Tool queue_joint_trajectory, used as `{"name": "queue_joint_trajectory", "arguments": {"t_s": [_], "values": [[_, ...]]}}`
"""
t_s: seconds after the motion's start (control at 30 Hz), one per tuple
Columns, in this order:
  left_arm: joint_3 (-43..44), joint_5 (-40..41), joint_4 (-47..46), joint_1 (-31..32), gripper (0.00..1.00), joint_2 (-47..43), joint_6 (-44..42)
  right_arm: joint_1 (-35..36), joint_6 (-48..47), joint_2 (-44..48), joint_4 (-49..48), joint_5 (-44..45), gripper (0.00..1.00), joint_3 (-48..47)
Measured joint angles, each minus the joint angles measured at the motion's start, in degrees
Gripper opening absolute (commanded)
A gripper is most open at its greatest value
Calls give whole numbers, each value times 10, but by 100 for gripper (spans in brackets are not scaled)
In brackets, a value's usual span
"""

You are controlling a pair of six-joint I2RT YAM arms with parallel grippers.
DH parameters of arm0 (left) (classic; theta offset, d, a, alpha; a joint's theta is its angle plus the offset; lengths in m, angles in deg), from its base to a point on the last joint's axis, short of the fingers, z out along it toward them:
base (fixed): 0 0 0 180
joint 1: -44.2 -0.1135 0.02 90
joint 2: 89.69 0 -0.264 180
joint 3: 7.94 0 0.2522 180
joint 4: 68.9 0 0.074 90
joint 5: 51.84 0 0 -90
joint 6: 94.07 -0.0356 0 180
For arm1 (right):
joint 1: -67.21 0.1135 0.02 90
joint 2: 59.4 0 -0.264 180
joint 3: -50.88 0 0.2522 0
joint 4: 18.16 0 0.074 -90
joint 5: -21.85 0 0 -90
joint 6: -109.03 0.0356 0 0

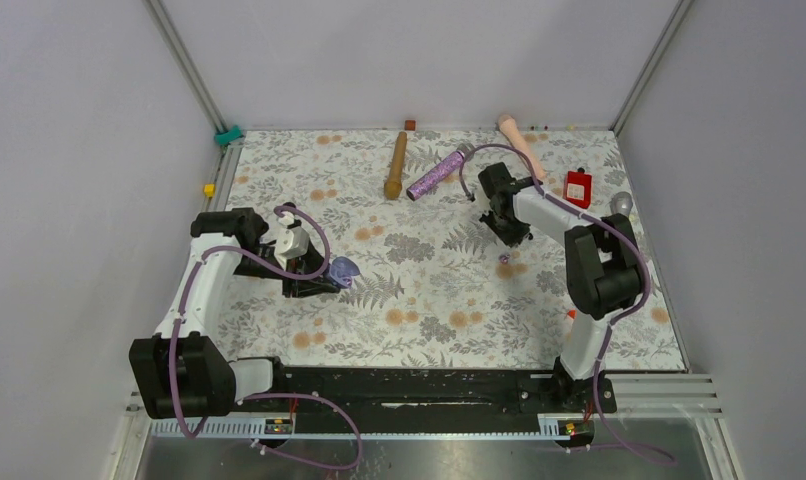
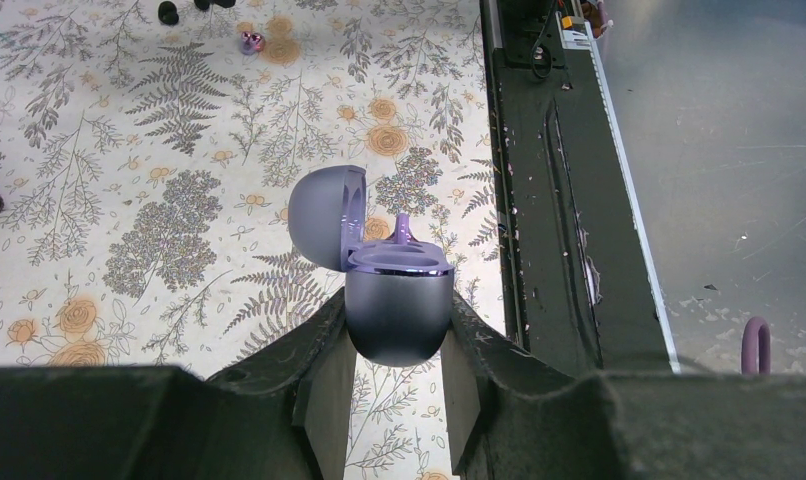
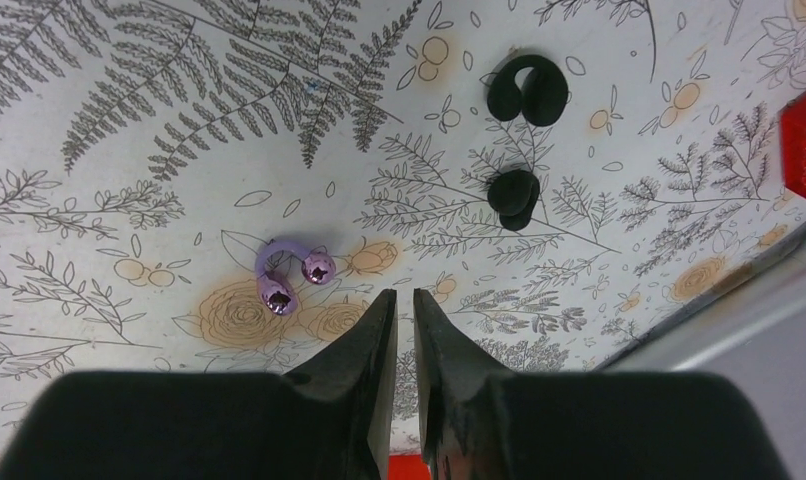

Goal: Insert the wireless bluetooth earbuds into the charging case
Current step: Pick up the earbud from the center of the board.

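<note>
**Open charging case (image 2: 399, 325) held over the left half of the floral table (image 1: 429, 310); loose earbuds lie on the right half**

The left gripper (image 2: 399, 297) clamps the lilac-grey case by its rounded body, one finger on each side. The lid (image 2: 326, 215) is swung open and a lilac piece (image 2: 401, 228) stands up behind the tray. The right gripper (image 3: 405, 300) hovers low with its fingers almost together, gripping nothing, just beside a lilac earbud (image 3: 289, 272) lying on the table. Two black earbuds (image 3: 527, 88) (image 3: 512, 195) lie nearby, apart from each other.
</note>
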Motion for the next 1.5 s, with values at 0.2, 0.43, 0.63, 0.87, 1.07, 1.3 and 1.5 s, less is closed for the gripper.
{"name": "queue_joint_trajectory", "arguments": {"t_s": [0.2,0.43,0.63,0.87,1.07,1.3,1.5], "values": [[-1,0,0,0,0,0,0,0,0,-15,22,-4,18,-4],[-4,0,0,0,0,0,0,0,0,-43,42,-14,18,-11],[-4,0,0,0,0,0,0,1,1,-43,46,-14,19,-22],[-4,0,0,0,0,0,0,17,5,-43,47,7,16,-22],[-4,0,0,-1,0,0,0,45,9,-43,53,14,15,-18],[-4,0,0,-1,0,0,0,52,19,-43,82,-9,17,-18],[-4,0,0,-2,0,0,0,52,25,-42,107,-61,18,-19]]}}
